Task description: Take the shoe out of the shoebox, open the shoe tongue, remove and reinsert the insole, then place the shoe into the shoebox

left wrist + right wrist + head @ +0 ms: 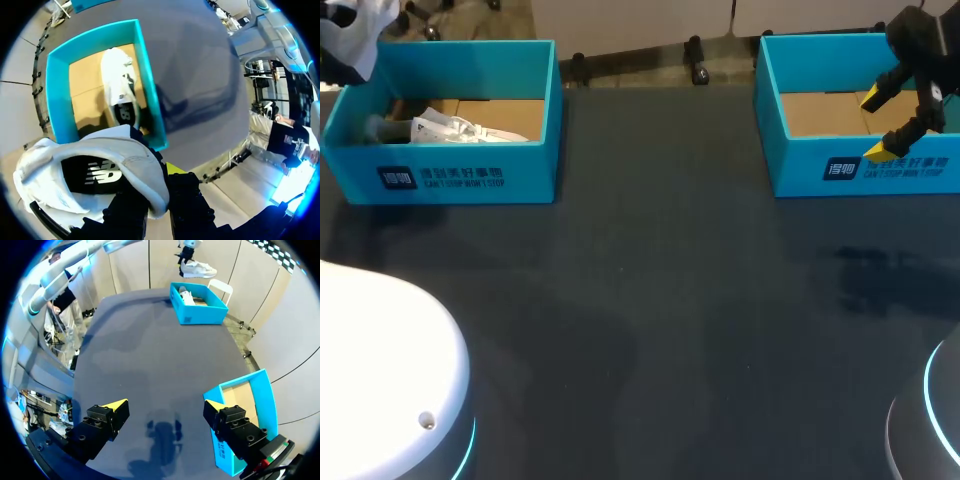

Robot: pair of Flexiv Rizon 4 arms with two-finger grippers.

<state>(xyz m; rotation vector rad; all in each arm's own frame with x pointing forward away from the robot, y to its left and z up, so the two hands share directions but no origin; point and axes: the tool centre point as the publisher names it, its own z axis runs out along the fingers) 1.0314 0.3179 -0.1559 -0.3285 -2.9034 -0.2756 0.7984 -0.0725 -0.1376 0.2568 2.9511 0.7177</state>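
Already the shoe [95, 175] is out of the shoebox [55, 90]: the left hand [157, 190] is closed on it and holds it in the air above the box, where a second shoe [119, 82] lies. The tongue, the insole and the putting back are, I judge, all not yet done. The right hand [165, 412] hangs open over the other box [790, 160] across the bench [670, 280].

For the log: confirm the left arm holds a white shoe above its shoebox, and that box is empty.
Not empty: the left wrist view shows a second shoe lying in the shoebox, below the held white shoe.
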